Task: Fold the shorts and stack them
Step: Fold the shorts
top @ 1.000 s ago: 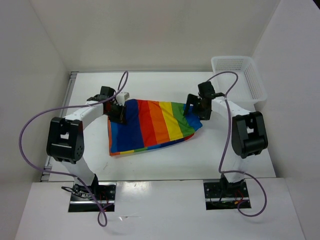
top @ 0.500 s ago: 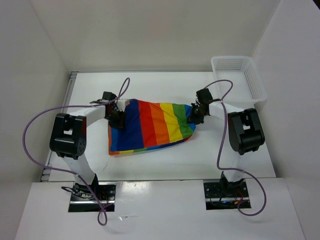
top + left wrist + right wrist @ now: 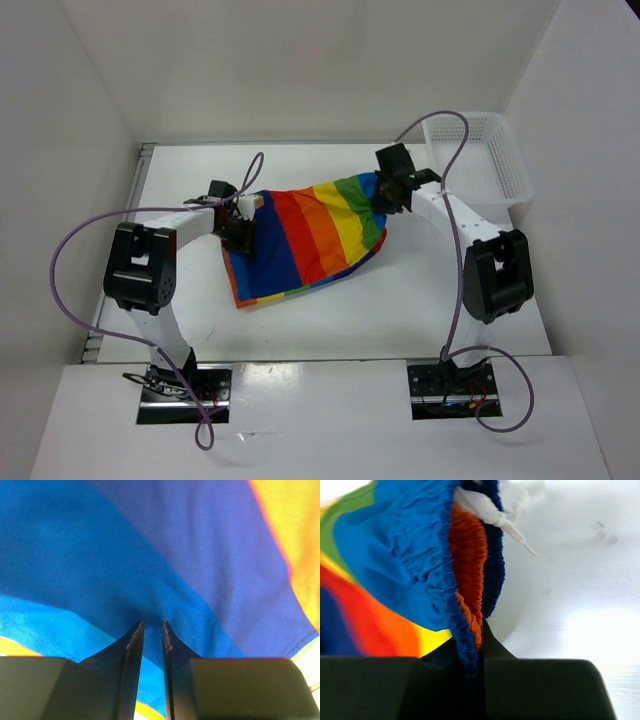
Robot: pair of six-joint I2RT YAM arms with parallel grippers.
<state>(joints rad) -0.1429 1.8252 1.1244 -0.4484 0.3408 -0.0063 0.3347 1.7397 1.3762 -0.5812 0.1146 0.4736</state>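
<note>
The rainbow-striped shorts (image 3: pixel 300 240) lie between my two grippers over the middle of the table, with the right end raised. At their left, blue end, my left gripper (image 3: pixel 240 228) is slightly open on the fabric. In the left wrist view its fingertips (image 3: pixel 152 622) stand slightly apart over blue cloth (image 3: pixel 200 555). My right gripper (image 3: pixel 388 200) is shut on the right end. The right wrist view shows it (image 3: pixel 476 630) clamped on the gathered blue and orange waistband (image 3: pixel 465 555), with the white drawstring (image 3: pixel 485 507) hanging above.
A white mesh basket (image 3: pixel 480 140) stands at the back right corner, just beyond the right arm. White walls enclose the table (image 3: pixel 420 300) on the left, back and right. Purple cables loop off both arms.
My right gripper has shut on the shorts' right end and carried it up and toward the back. The cloth has swung and shifted with it. The left gripper has stayed slightly open on the cloth.
</note>
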